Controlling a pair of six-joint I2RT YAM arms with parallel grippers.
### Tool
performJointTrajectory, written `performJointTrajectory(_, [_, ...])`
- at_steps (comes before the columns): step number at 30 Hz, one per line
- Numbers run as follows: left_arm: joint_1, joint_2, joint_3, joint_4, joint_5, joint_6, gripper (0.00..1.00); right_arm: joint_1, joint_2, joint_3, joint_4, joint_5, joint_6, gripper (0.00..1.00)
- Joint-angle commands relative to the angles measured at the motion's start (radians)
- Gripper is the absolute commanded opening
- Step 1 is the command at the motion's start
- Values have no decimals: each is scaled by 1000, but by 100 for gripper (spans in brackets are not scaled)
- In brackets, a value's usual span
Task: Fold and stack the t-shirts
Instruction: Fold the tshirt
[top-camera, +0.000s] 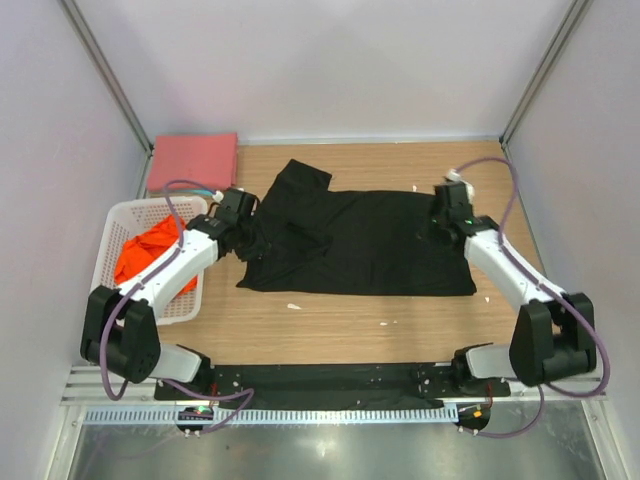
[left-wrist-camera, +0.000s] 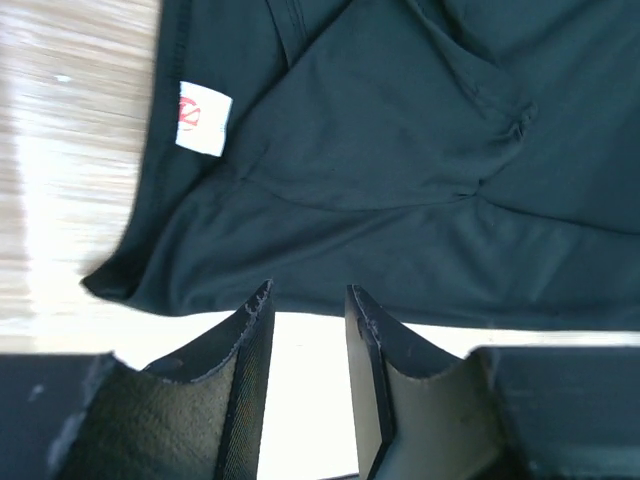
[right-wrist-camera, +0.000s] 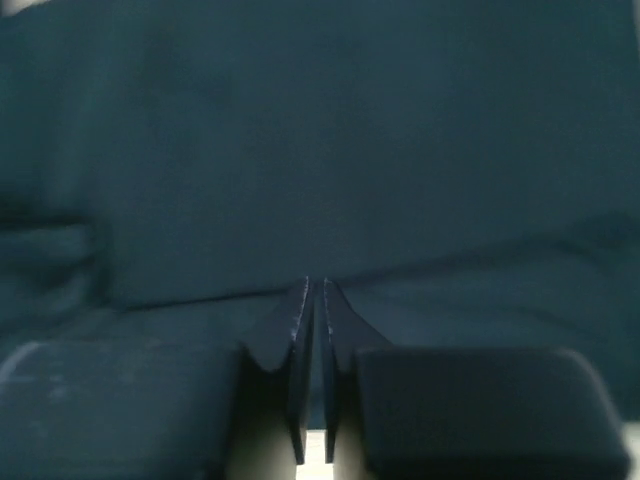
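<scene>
Two robot arms work at opposite ends of a black t-shirt (top-camera: 370, 245) that lies spread across the middle of a wooden table (top-camera: 330, 325). The shirt's body is mostly flat, and one sleeve (top-camera: 305, 175) juts out on its far side.

At the shirt's left end, where the cloth is bunched into folds, the left gripper (top-camera: 247, 238) hangs over the edge. Seen from the wrist, its two fingers (left-wrist-camera: 250, 345) stand spread, with only bare table showing between them and their tips level with the shirt's hem. A small white label (left-wrist-camera: 203, 118) with a red mark is sewn on the shirt near that edge.

At the shirt's right end, toward its far corner, the right gripper (top-camera: 447, 215) moves fast, well above the cloth. Its wrist view, filled with black fabric, shows the fingertips (right-wrist-camera: 298, 320) drawn almost together, a thin slit between them, above a crease in the shirt. Whether a fold is nipped between them cannot be told.

A pinkish-red t-shirt (top-camera: 193, 160) lies folded flat beyond the black shirt's far-left side. An orange t-shirt (top-camera: 150, 255) sits heaped in a white mesh basket (top-camera: 118, 215) to the left of the black shirt, beside the left arm. A few white flecks (top-camera: 293, 306) dot the wood just off the black shirt's near edge.
</scene>
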Motion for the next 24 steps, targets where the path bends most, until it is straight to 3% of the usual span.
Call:
performJointTrajectory(1, [38, 53, -23, 49, 154, 16, 35, 194, 130, 174, 120, -95, -85, 10])
performJointTrajectory(5, [93, 75, -111, 117, 250, -10, 32, 391, 328, 340, 170, -83, -189, 3])
performJointTrajectory(10, [99, 93, -176, 171, 213, -43, 31, 513, 518, 501, 268, -270, -246, 1])
performJointTrajectory(24, [101, 156, -199, 192, 156, -41, 31, 603, 825, 771, 264, -247, -332, 1])
